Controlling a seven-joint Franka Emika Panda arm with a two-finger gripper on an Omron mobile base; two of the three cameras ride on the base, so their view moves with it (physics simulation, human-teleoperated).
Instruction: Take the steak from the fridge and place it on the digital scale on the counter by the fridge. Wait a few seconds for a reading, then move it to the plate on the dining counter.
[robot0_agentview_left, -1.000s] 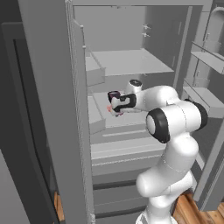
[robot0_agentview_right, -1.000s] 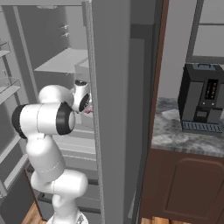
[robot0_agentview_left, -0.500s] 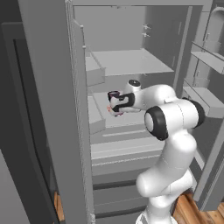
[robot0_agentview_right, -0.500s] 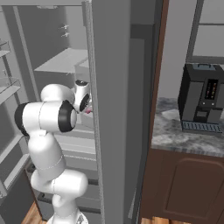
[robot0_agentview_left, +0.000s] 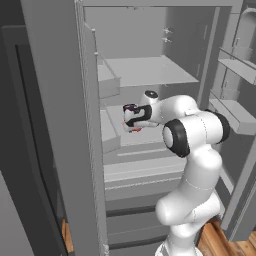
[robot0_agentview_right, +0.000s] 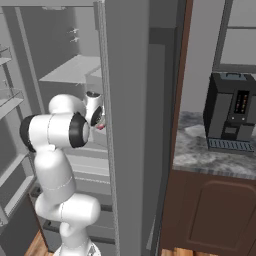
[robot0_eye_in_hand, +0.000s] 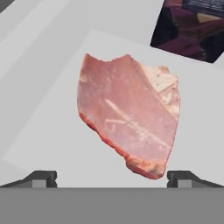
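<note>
The steak (robot0_eye_in_hand: 129, 118), a flat pink-red slab, lies on a pale shelf inside the open fridge (robot0_agentview_left: 150, 70). In the hand view my gripper (robot0_eye_in_hand: 111, 177) is right over it, open, with one fingertip (robot0_eye_in_hand: 43, 177) on each side of the steak's near end and nothing held. From the left base view the gripper (robot0_agentview_left: 132, 119) reaches in at the middle shelf, with a red sliver of steak (robot0_agentview_left: 134, 129) showing beneath it. The steak (robot0_agentview_right: 101, 126) also peeks past the fridge wall in the right base view. The counter (robot0_agentview_right: 210, 155) lies right of the fridge. The digital scale, plate and dining counter are out of view.
A dark purple-black boxy item (robot0_eye_in_hand: 192, 26) sits on the same shelf just beyond the steak. A black coffee machine (robot0_agentview_right: 230, 112) stands on the counter. The fridge's door bins (robot0_agentview_left: 235, 112) flank the arm on the right, and the grey side wall (robot0_agentview_left: 60, 125) stands close on the left.
The arm's elbow has shifted slightly left and up. The gripper has stayed open over the steak, almost in the same spot.
</note>
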